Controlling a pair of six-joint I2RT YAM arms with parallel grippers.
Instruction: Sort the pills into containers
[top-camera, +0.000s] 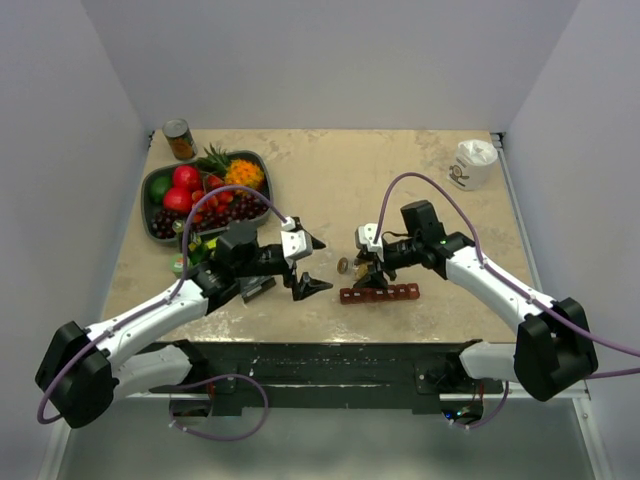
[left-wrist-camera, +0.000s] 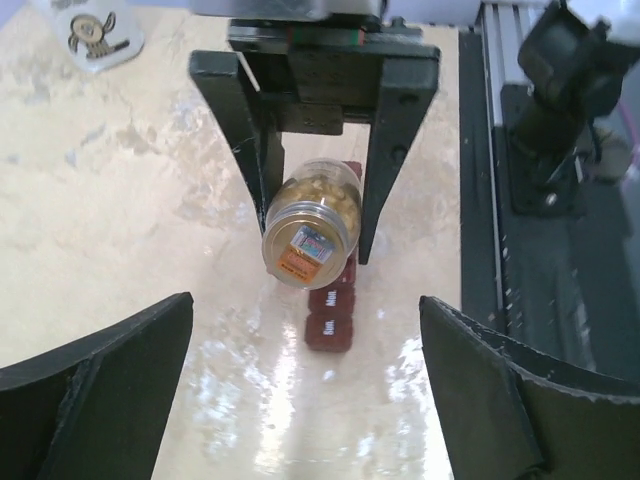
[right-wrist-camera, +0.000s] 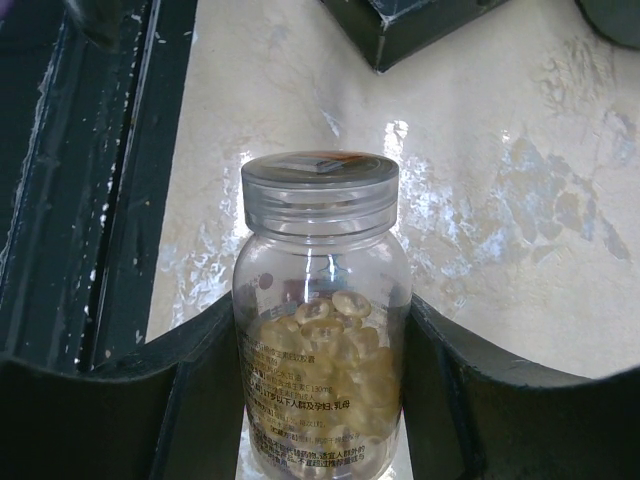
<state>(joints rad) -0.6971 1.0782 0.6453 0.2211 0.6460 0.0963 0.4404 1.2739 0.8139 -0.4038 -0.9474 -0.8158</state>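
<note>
Right fingers (right-wrist-camera: 190, 400) grip clear bottle (right-wrist-camera: 320, 290) of pills (right-wrist-camera: 335, 345) sideways by end of containers (top-camera: 380, 294) strip on table (top-camera: 350, 180); left fingers (left-wrist-camera: 100, 390) spread wide, nothing btwn them, facing bottle's cap (left-wrist-camera: 310, 248).

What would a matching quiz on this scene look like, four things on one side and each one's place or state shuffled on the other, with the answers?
Things:
1. pill bottle
2. pill organizer strip
3. left gripper
4. white cup

Places or states:
A. at the far right corner of the table
B. open, holding nothing
C. lying flat near the table's front edge
D. clamped between the fingers of the right gripper, lid on

Pairs: 1-D, 2-C, 3-B, 4-A
</note>
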